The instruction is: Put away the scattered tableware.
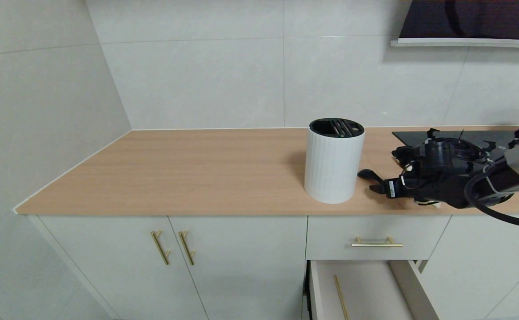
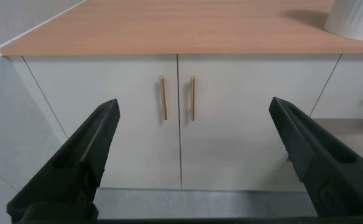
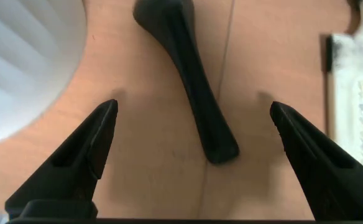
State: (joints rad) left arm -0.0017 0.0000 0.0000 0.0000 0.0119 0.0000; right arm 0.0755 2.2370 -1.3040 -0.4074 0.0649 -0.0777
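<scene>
Low in front, a pulled-out white drawer (image 1: 361, 289) stands open, perhaps ready to take items. Beside the white cupboard doors with brass bar handles (image 2: 231, 124), the left gripper (image 2: 192, 102) hangs with jaws spread wide on nothing, seemingly parked clear of the work. Up on the wood-grain countertop (image 1: 197, 169), the right gripper (image 3: 192, 104) hovers with jaws wide apart, straddling a slim black utensil (image 3: 215, 140) that lies flat and ungrasped, apparently lined up for a pinch. Just beside it stands a white ribbed cylindrical holder with a black slotted top (image 1: 333, 164), the likely destination.
</scene>
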